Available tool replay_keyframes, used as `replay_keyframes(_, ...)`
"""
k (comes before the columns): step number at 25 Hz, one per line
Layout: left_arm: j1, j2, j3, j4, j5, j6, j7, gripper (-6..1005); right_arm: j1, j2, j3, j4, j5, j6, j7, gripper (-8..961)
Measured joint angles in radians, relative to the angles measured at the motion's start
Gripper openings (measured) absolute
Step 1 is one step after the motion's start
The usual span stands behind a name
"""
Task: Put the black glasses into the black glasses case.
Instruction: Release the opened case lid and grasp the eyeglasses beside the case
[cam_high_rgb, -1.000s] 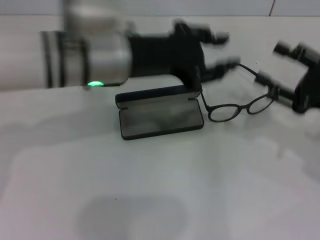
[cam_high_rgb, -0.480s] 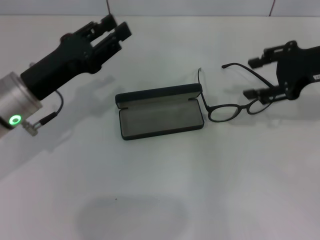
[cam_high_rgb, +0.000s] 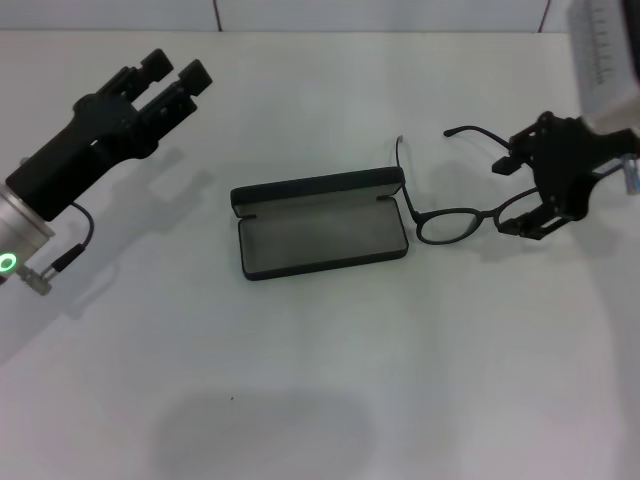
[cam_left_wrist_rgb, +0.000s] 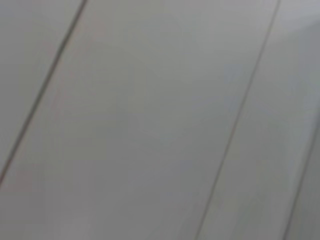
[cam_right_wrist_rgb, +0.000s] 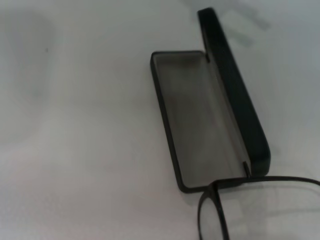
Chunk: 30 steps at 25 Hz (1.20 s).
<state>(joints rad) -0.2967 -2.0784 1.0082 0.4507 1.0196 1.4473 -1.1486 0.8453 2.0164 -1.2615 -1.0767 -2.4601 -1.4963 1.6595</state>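
The black glasses case (cam_high_rgb: 322, 232) lies open mid-table, its grey-lined tray toward me and its lid standing behind. The black glasses (cam_high_rgb: 447, 224) lie just to its right, temples unfolded and pointing away from me. My right gripper (cam_high_rgb: 512, 197) is open above the glasses' right end. My left gripper (cam_high_rgb: 174, 68) is open and empty, raised at the far left, well away from the case. The right wrist view shows the open case (cam_right_wrist_rgb: 205, 115) and one lens rim of the glasses (cam_right_wrist_rgb: 212, 210). The left wrist view shows only pale surface.
The white table (cam_high_rgb: 320, 380) carries nothing else. A faint grey shadow patch (cam_high_rgb: 260, 430) lies near the front. The back edge meets a wall with thin seams (cam_high_rgb: 215, 15).
My left arm has swung back from over the case to the far left. My right gripper has turned and is coming down above the glasses' right end. Glasses and case have not moved.
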Motion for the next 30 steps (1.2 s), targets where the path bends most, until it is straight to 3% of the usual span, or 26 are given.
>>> replay_keyframes(8, 0.005, 0.0, -0.007, -0.005, 0.001, 0.001, 0.003, 722, 0.043, 0.007, -0.192, 0.05, -0.082, 0.128, 0.064, 563)
replay_keyframes(20, -0.021, -0.005, -0.009, -0.039, 0.001, -0.011, 0.04, 718, 0.089, 0.011, -0.388, 0.189, -0.03, 0.32, 0.086, 554)
replay_keyframes(30, -0.031, -0.003, -0.004, -0.054, 0.0, -0.013, 0.044, 714, 0.103, 0.011, -0.411, 0.25, -0.018, 0.373, 0.099, 526)
